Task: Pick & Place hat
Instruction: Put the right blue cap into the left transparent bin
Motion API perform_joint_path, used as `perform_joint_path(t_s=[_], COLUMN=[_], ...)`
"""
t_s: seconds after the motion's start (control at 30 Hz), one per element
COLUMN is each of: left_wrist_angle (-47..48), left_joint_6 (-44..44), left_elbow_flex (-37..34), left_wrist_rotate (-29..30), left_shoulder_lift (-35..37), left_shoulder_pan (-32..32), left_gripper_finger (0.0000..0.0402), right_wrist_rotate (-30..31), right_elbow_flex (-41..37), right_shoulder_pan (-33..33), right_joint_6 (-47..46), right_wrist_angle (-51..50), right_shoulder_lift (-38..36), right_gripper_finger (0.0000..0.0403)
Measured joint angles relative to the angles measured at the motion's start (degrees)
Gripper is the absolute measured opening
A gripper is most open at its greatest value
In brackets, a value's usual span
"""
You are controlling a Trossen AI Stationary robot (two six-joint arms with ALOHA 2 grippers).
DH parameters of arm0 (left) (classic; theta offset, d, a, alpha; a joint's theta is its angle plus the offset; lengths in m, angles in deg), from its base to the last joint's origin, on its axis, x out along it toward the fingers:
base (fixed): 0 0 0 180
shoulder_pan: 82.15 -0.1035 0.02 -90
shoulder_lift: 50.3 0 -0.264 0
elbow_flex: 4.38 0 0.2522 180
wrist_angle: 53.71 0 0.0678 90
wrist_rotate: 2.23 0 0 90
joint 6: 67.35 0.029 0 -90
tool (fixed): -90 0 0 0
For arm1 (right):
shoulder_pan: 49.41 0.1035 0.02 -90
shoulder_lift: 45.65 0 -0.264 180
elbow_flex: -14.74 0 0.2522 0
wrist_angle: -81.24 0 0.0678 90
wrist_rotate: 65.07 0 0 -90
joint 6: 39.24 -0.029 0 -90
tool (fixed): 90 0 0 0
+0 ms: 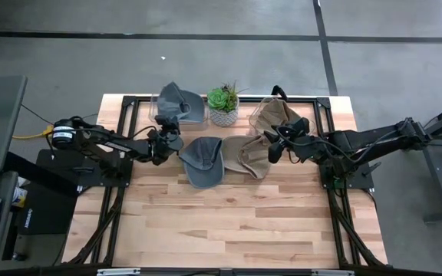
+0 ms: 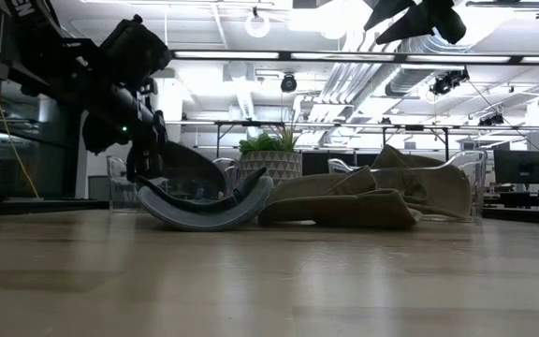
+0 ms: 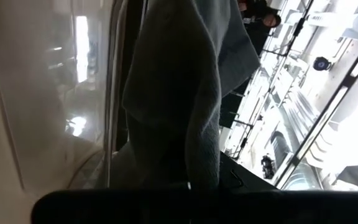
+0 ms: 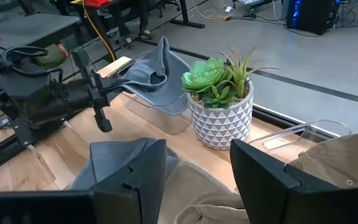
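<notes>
A grey cap [image 1: 183,102] sits at the far-left clear container, and my left gripper [image 1: 168,123] is shut on it. A second grey cap [image 1: 202,161] lies crown down on the table beside a tan cap [image 1: 248,156]. Another tan cap [image 1: 276,115] rests in the far-right clear container. My right gripper [image 4: 197,177] is open and touches nothing. It hangs high over the table caps, at the top of the low view [image 2: 419,14]. My left gripper holds the far grey cap by its near edge [image 4: 129,84], pinched between the two fingers, which come nearly level from the table's near-left side. The rest of the cap [image 3: 179,93] sits over the clear container; the cap itself hides the fingertips in the left wrist view.
A potted succulent [image 1: 223,106] in a white pot stands between the two clear containers at the far edge. Black frame rails [image 1: 121,138] run along both table sides. The near half of the wooden table [image 1: 221,222] holds nothing. People stand in the room beyond.
</notes>
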Motion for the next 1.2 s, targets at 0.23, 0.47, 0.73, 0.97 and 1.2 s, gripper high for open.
perform_joint_path(t_s=[0.23,0.47,0.73,0.97,1.2], left_wrist_angle=[0.5,0.5,-0.2,-5.3,-5.8], left_joint_6=[2.0,2.5,0.3,0.0,0.0], left_elbow_flex=[0.0,0.0,0.0,0.0,0.0], left_wrist_rotate=[-0.6,-0.6,-0.6,-0.6,-1.7], left_shoulder_lift=[0.0,0.0,0.1,0.1,2.8], left_shoulder_pan=[0.0,0.0,0.0,0.0,0.0], left_gripper_finger=[0.0030,0.0117,0.0193,0.0215,0.0215], right_wrist_rotate=[-0.1,-0.1,-0.5,-0.6,-1.5], right_elbow_flex=[0.0,0.0,0.0,0.0,0.0], right_shoulder_pan=[0.0,0.0,0.0,0.0,0.0], right_joint_6=[0.1,0.1,0.1,0.0,0.0], right_wrist_angle=[0.0,0.0,0.0,0.0,0.0], right_shoulder_lift=[0.0,0.0,0.0,0.0,0.0], right_gripper_finger=[0.0172,0.0172,0.0172,0.0172,0.0172])
